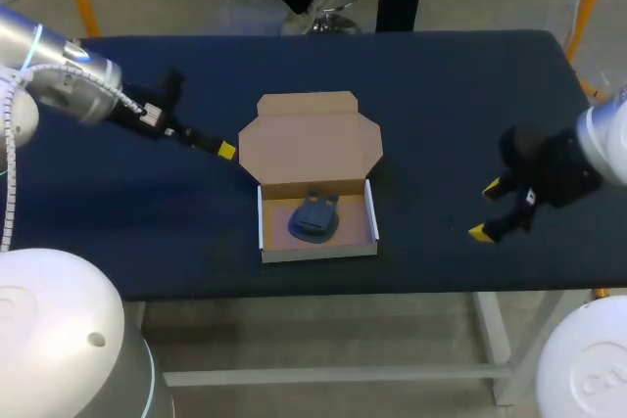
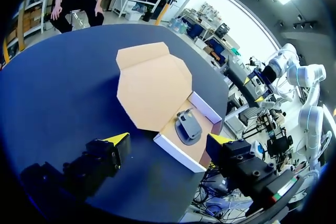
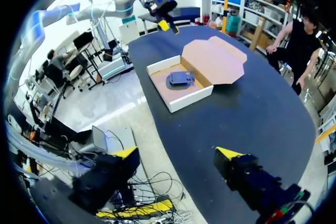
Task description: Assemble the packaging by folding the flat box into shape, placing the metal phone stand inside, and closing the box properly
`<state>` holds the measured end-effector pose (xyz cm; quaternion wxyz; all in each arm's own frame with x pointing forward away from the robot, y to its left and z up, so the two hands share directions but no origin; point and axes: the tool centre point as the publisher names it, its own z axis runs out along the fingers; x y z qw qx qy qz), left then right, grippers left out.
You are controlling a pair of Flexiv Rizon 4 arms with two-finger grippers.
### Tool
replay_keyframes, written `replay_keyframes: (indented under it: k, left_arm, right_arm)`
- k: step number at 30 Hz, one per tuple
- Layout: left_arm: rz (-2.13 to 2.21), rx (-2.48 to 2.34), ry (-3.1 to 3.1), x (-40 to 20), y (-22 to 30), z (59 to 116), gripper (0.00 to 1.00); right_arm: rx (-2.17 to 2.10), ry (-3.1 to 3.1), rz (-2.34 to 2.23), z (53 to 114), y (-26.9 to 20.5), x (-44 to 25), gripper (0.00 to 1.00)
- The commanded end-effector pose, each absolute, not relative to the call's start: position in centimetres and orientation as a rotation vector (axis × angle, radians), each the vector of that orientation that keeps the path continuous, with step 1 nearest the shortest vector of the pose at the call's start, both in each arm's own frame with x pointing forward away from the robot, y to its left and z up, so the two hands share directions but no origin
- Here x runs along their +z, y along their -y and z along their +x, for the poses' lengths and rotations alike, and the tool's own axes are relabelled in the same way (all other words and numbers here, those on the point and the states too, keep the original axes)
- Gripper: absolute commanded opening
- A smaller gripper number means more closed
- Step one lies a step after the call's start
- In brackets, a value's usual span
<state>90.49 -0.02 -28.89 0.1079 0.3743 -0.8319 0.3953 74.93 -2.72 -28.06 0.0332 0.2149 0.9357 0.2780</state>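
**Item 1. Box** (image 1: pixel 318 251). Cardboard, folded into shape and open. It stood at the middle of the desk (image 1: pixel 147 232), toward the near edge. The tray walls were white outside and the inside was plain brown. The tray's long side ran left to right. The lid (image 1: pixel 309 139) lay back flat on the far side, joined at the tray's far wall, brown face up. It had cut corners and a narrower tuck flap (image 1: pixel 307 103) at its far end. Tray and lid together made a long axis running near to far.

**Item 2. Phone stand** (image 1: pixel 314 215). Dark blue-grey, lying on the tray floor a little left of centre, apart from the walls. Its rounded base lay toward the near side and its flat plate toward the far side. The long axis ran near to far, leaning slightly right at the far end. Any marking on it was too small to tell.

**Item 3. Left arm** (image 1: pixel 73 80). It entered from the left, with one yellow tip (image 1: pixel 226 151) just beside the lid's left edge. In the left wrist view the left jaws were spread, with nothing held, and the tray lay ahead of them.

**Item 4. Right arm** (image 1: pixel 573 159). It was at the right, well apart from the box. The right jaws were spread wide and gripped nothing.

**Item 5. Desk.** It had a dark navy top.
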Motion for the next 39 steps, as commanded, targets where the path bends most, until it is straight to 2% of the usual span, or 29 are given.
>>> replay_keyframes:
  k: [1,27,29,36,39]
  left_arm:
    - [1.071,1.189,2.436,-29.4,-0.2,91.4,1.00]
    - [1.104,1.168,2.321,-33.7,0.1,97.6,1.00]
    - [1.098,1.164,2.309,-34.1,0.5,97.8,0.96]
    - [1.095,1.161,2.263,-35.2,1.1,98.7,0.94]
    - [1.086,1.169,2.245,-35.4,1.2,98.9,0.86]
  right_arm:
    - [0.856,-2.921,0.634,75.8,2.5,-27.2,1.00]
    - [0.723,-3.080,0.415,80.1,0.5,-24.0,1.00]
    - [0.708,-3.091,0.419,80.5,0.4,-23.9,1.00]
    - [0.630,-3.099,0.417,81.6,-0.1,-23.7,1.00]
    - [0.610,-3.105,0.414,82.2,-0.4,-23.6,1.00]
